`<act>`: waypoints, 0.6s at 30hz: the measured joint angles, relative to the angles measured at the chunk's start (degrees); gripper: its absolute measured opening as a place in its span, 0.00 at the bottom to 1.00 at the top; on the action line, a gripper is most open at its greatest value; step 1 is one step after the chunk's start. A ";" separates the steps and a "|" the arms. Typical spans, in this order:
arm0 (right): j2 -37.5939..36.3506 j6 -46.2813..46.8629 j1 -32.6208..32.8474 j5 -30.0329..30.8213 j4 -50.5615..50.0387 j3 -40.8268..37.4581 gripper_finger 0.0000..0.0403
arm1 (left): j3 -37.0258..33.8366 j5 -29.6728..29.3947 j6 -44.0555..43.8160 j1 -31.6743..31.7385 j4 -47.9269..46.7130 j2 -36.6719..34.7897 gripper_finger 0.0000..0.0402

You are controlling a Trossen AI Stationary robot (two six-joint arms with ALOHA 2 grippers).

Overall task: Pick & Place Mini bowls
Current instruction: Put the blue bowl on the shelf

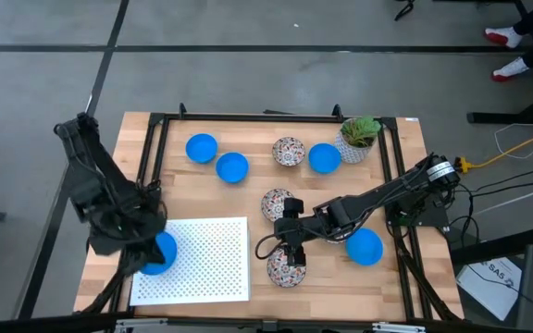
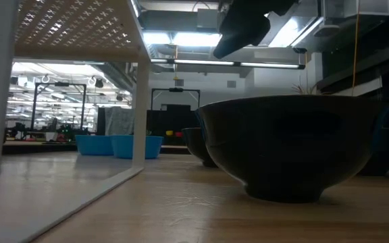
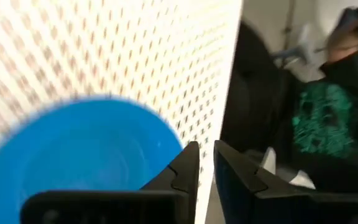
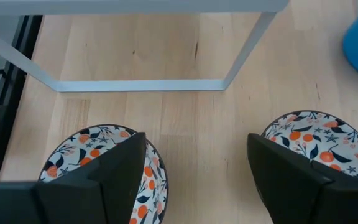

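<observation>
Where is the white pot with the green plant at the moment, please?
In the high view, the white pot with the green plant stands at the table's far right corner, just right of a blue bowl in the far row.

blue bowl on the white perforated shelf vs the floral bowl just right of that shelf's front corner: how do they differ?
Colour: the shelf bowl is plain bright blue; the floral bowl is white with a red-and-dark pattern.
Support: the blue one sits on the perforated shelf; the floral one on the bare wooden table.
Arms: the left tool is at the blue bowl's rim; the right tool hovers open above the floral one.
Both upright, similar size.
</observation>
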 joint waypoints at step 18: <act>0.00 0.49 0.00 -2.85 -1.92 0.00 0.69 | -4.64 -42.07 50.54 1.19 8.05 -14.21 0.01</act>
